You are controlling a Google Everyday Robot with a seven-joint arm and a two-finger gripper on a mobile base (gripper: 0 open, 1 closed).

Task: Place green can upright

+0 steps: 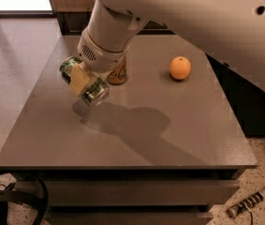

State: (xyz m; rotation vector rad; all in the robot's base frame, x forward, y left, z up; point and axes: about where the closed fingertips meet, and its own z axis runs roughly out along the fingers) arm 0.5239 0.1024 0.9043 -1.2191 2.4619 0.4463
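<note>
The green can (93, 90) has dark green patterned sides and a silver rim. It lies tilted on its side in my gripper (81, 80), lifted a little above the grey table (136, 135) at its left middle. A cream finger pad (80, 80) presses across the can's middle, so the gripper is shut on it. The can's shadow falls on the table just below it.
An orange-brown can (118, 74) stands upright right behind the gripper, partly hidden by the wrist. An orange fruit (180, 68) sits at the back right. My large white arm spans the top of the view. Cables lie on the floor at the lower left and lower right.
</note>
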